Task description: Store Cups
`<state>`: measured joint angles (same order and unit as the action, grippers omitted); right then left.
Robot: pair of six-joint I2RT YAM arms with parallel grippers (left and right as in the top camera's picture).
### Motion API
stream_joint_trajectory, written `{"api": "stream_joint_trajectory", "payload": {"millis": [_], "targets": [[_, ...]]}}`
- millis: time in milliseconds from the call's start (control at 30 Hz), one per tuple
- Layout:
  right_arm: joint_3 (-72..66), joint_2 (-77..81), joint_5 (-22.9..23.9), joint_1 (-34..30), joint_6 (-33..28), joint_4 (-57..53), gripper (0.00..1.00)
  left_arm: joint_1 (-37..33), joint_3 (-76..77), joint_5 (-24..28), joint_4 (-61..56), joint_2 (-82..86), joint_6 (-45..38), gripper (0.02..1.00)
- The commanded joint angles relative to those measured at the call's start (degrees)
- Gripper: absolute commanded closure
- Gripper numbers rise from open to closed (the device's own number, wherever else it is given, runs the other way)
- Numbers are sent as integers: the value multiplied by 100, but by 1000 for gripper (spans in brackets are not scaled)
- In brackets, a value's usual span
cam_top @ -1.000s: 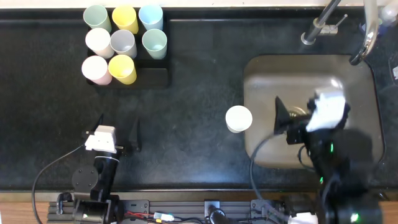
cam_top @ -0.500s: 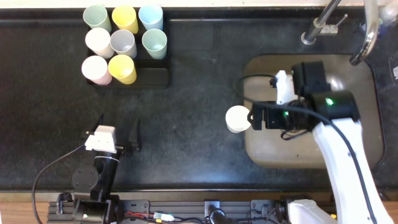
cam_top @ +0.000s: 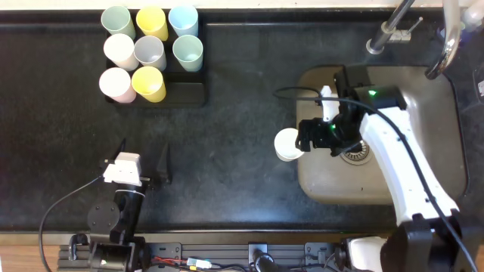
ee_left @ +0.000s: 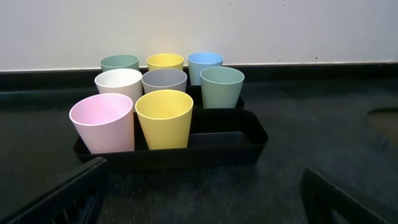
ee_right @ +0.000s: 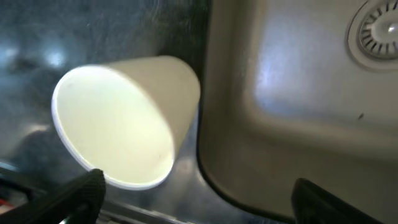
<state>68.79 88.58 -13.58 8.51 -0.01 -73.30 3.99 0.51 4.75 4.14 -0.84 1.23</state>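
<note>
Top view, right arm: the white-shelled right arm (cam_top: 412, 189) is standing at the lower right, rising over the sink and bending back toward the counter, its wrist lying over the sink's left rim.
Right hand: the right hand (cam_top: 302, 139) is pointing at the cup from the sink side, its two dark fingers (ee_right: 81, 193) spread wide and gripping nothing.
Task's thing: the small white tapered cup (cam_top: 288, 143) is standing upright, mouth up, on the speckled black counter (cam_top: 242, 189), just beside the sink's left rim. In the right wrist view its rim is showing close to one finger; whether they are touching I cannot tell.
Left arm: it is sitting low by its base at the lower left.
Left hand: the left hand (cam_top: 144, 155) is facing the tray, well apart from it, fingers spread open and holding nothing.
Tray: the shallow black rectangular tray (cam_top: 189, 94) is sitting at the counter's far left, carrying eight upright cups: pale green cup (cam_top: 117, 19), yellow cup (cam_top: 151, 21), light blue cup (cam_top: 184, 20), white cup (cam_top: 121, 50), grey cup (cam_top: 150, 52), teal cup (cam_top: 187, 52), pink cup (cam_top: 116, 84) and second yellow cup (cam_top: 149, 83).
Sink: the stainless steel sink (cam_top: 423, 98) is lying at the right, its round drain (cam_top: 355, 155) showing beside the arm.
</note>
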Motion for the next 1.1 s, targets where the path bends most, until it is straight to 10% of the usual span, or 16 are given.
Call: {"api": "stream_joint_trajectory", "payload": {"millis": [33, 333, 567, 1100], "targets": [[177, 203, 278, 166, -15, 238, 104, -39, -7, 52, 24, 68, -105, 18], [177, 549, 361, 546, -17, 518, 419, -39, -7, 52, 24, 68, -105, 18], [177, 549, 356, 575, 9, 599, 934, -39, -7, 52, 24, 68, -103, 18], [2951, 295, 295, 1241, 857, 586, 958, -39, -7, 50, 24, 68, -103, 18]]}}
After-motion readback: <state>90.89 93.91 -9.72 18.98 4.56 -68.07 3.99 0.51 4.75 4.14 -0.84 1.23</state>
